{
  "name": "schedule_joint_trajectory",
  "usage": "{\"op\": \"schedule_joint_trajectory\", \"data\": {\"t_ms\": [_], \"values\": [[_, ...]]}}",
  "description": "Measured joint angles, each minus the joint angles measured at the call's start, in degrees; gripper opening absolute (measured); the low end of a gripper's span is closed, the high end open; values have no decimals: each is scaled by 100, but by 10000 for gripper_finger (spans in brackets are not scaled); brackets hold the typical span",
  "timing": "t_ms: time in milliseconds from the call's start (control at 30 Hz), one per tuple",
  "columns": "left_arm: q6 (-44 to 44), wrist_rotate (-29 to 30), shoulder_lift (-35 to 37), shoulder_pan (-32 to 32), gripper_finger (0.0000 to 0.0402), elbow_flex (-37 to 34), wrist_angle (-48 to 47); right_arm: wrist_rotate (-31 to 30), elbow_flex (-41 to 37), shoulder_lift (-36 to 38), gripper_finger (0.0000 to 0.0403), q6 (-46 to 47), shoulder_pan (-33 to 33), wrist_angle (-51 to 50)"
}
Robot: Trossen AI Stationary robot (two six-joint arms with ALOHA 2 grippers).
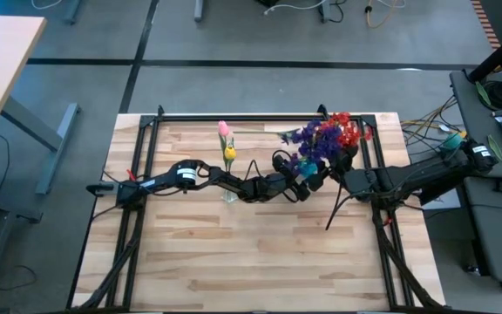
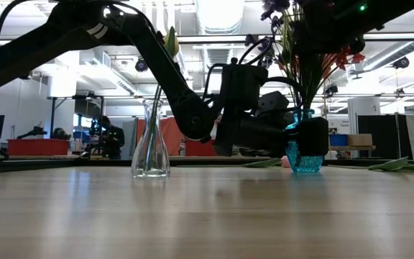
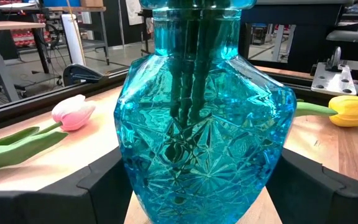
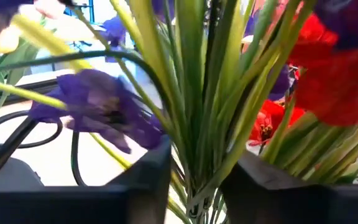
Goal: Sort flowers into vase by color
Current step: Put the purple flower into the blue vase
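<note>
At bench's far side, left gripper point(image 1: 314, 179) bracing blue vase point(image 3: 201, 124); right gripper point(image 4: 194, 180) clasping bunched stems point(image 4: 210, 106) of purple and red flowers point(image 1: 328, 135) above. Risk: yanking stems, toppling vase.

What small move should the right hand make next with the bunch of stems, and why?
Probably open and lift away. The right hand straddles the green stems standing in the blue vase, which the left hand braces on both sides, so the bunch already looks seated.
</note>
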State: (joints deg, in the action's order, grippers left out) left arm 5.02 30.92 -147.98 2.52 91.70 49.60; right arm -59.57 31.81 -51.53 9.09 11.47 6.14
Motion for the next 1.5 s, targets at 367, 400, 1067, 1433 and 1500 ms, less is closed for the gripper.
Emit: {"op": "schedule_joint_trajectory", "data": {"t_ms": [367, 400, 1067, 1433, 1500], "values": [[0, 0, 0, -2, 290, 0, 0, 2, 2, -131, 15, 205, -142, -283], [0, 0, 0, 0, 290, 0, 0, 2, 2, -188, 15, 296, -162, -382], [-24, -2, 0, -9, 290, 0, -4, -90, 2, -1389, 13, 528, -175, -582], [4, -15, -2, 0, 296, 4, -9, 24, 1, -887, 86, 609, -172, -631], [7, -17, -1, 0, 301, 4, -9, 29, 0, -766, 108, 608, -160, -669]]}}
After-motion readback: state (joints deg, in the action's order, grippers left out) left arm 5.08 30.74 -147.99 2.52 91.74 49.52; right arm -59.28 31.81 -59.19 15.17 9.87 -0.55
